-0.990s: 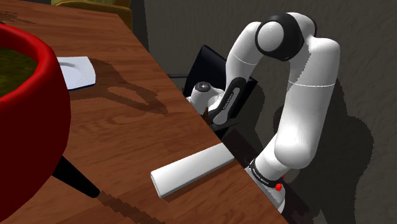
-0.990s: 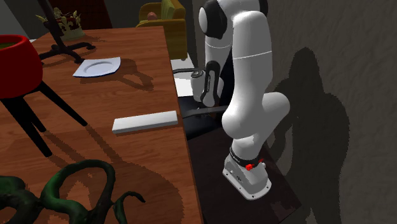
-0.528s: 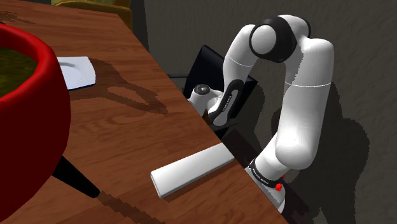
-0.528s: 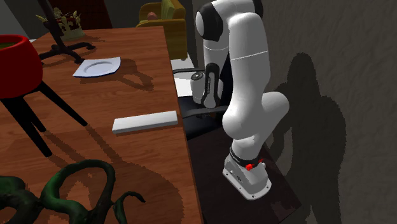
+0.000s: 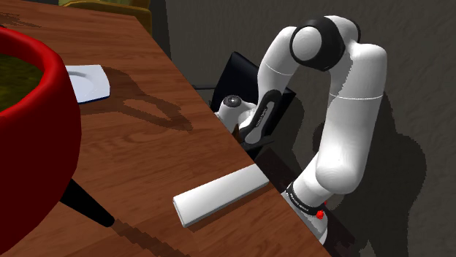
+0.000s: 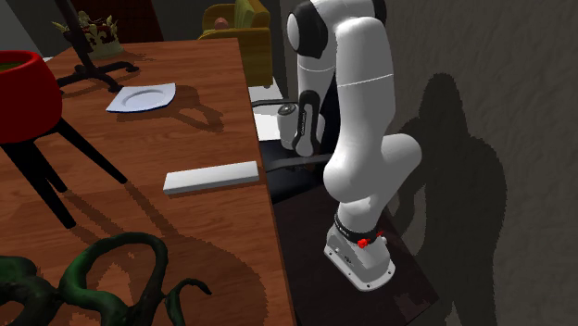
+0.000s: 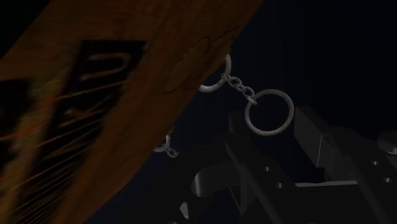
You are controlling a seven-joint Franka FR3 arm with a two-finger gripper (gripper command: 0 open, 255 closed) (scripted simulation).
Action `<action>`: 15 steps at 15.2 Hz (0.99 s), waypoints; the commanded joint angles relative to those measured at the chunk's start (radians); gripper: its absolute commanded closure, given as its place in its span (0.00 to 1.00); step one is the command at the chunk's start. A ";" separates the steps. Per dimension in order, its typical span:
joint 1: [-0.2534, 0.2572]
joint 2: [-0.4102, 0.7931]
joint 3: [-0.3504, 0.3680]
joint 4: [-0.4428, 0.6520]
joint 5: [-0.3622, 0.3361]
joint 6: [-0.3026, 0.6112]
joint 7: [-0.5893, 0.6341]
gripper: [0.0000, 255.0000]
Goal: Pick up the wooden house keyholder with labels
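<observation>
Up close, the wrist view gives the keyholder (image 7: 114,108): a brown board with visible grain, set on a slant, with dark blocky label marks on its face. From its edge hang a pale ring (image 7: 269,113) on a short chain (image 7: 238,86) and a second bit of chain lower down. It sits right before the claw (image 5: 247,135), over dark ground. I cannot tell whether the claw is open, closed or gripping.

From the shoulder view, the claw is down beside the table (image 5: 146,153), at its edge and below the top, with the arm (image 5: 351,109) folded over it. A black panel (image 5: 237,69) stands just behind.

On the table a long white block (image 5: 223,193) lies near that edge. Well apart from it a white plate (image 5: 88,79) rests flat. A red bowl (image 5: 44,139) on black legs holds something green-brown.

The second exterior view adds a dark green twisting plant (image 6: 102,278) at the near end of the table, a yellow armchair (image 6: 236,23) beyond the far end, and the arm's base (image 6: 361,259) on a dark stand.
</observation>
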 commanded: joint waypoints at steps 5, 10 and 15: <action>-0.073 -0.108 0.080 -0.048 0.089 -0.071 -0.103 1.00; -0.124 -0.199 0.145 -0.083 0.188 -0.129 -0.202 1.00; -0.147 -0.255 0.180 -0.102 0.255 -0.166 -0.265 1.00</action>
